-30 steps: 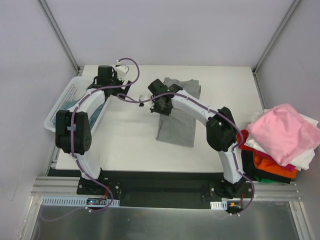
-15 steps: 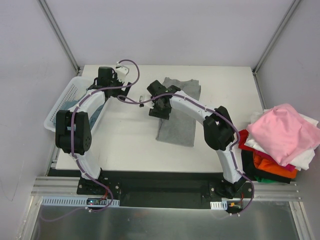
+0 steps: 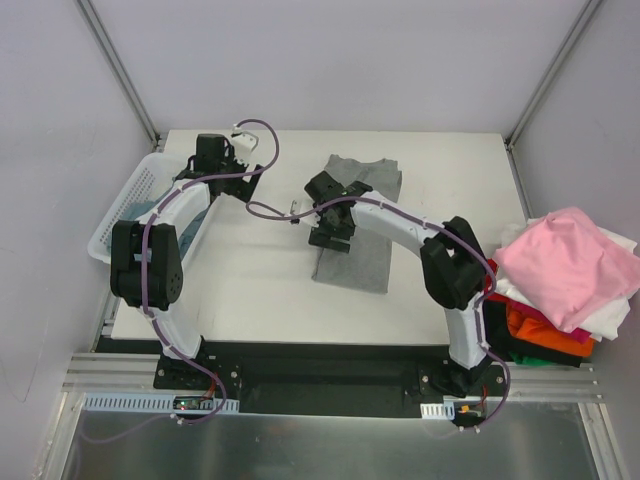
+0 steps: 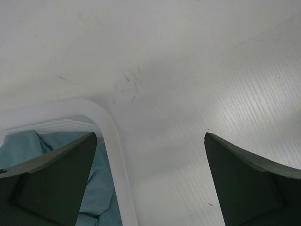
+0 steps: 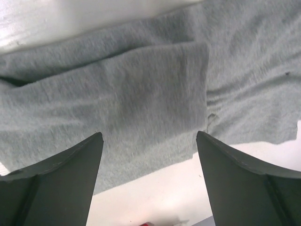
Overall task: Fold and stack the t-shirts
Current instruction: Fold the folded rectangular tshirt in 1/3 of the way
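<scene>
Both pairs are gaping empty, right fingers (image 5: 56,183) above the folded grey t-shirt (image 5: 141,94), left fingers (image 4: 51,183) above the basket (image 4: 114,141) rim, so the unpinned fold is risking flopping open.

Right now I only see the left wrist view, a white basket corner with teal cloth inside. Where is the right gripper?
Observer: The right gripper hangs open over a grey t-shirt, gripping nothing.
Operator: Is that shirt folded?
Observer: Partly; the right wrist view shows one layer lying over another.
Operator: Any other shirts?
Observer: A pile of t-shirts sits at the far right, a pink t-shirt on top.
</scene>
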